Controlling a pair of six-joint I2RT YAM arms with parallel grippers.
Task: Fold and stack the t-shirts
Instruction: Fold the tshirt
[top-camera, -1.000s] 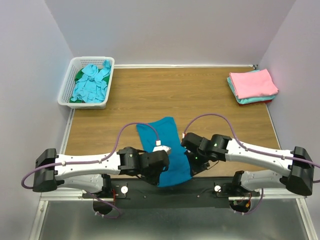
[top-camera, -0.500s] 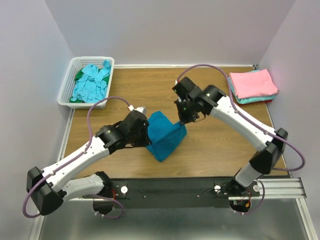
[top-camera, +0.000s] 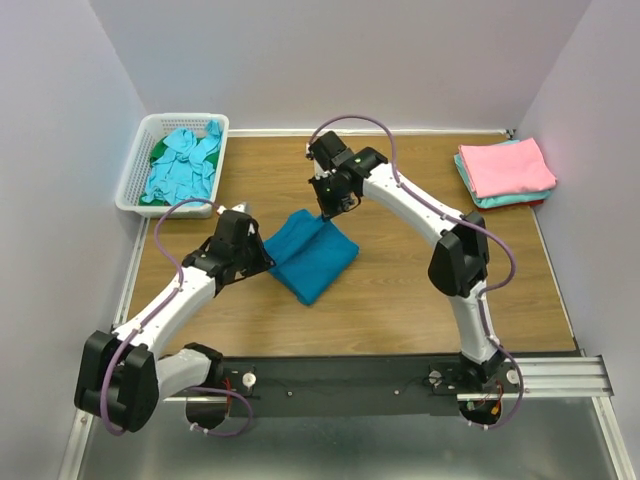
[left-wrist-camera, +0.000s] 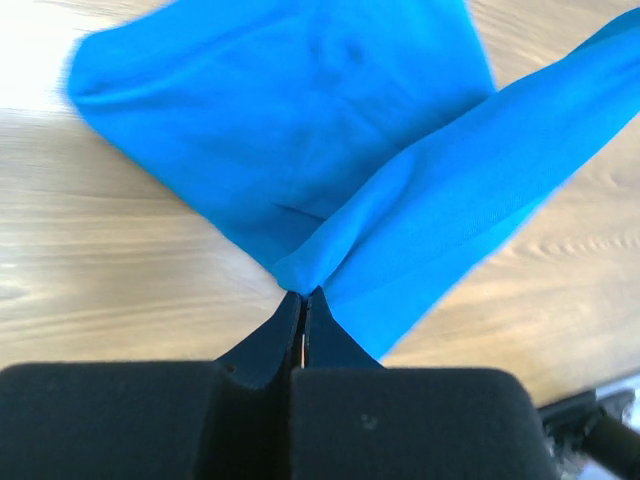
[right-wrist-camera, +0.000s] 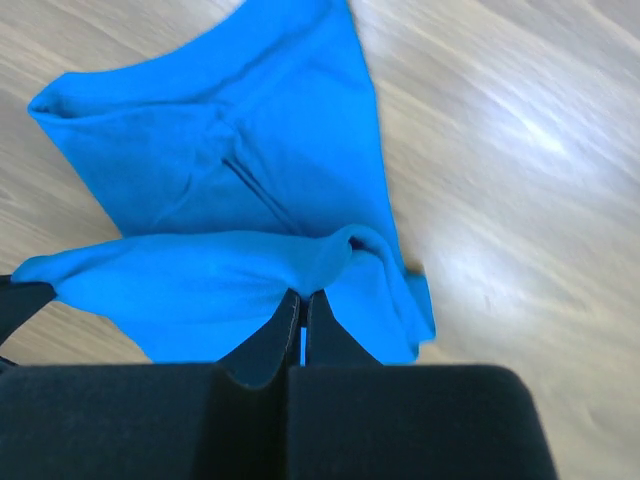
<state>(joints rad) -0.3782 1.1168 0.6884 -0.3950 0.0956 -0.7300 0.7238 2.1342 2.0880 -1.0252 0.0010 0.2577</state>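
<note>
The deep teal-blue t-shirt (top-camera: 312, 255) lies doubled over in the middle of the wooden table. My left gripper (top-camera: 266, 243) is shut on its left corner, the cloth fanning out from the jaws (left-wrist-camera: 330, 180). My right gripper (top-camera: 324, 215) is shut on the far corner, a fold of the shirt (right-wrist-camera: 230, 210) bunched at the tips. Folded t-shirts (top-camera: 505, 172), pink on top of pale turquoise, sit stacked at the far right. Loose light aqua and green t-shirts (top-camera: 183, 165) fill the basket.
A white slotted basket (top-camera: 136, 175) stands at the far left corner of the table (top-camera: 420, 300). Lilac walls close in the left, back and right. The arms' black mounting rail (top-camera: 350, 378) runs along the near edge.
Both arms have swung from the near edge toward the far side, carrying the shirt's near end over itself. The long flat shirt is now a shorter doubled shape, shifted left and away.
</note>
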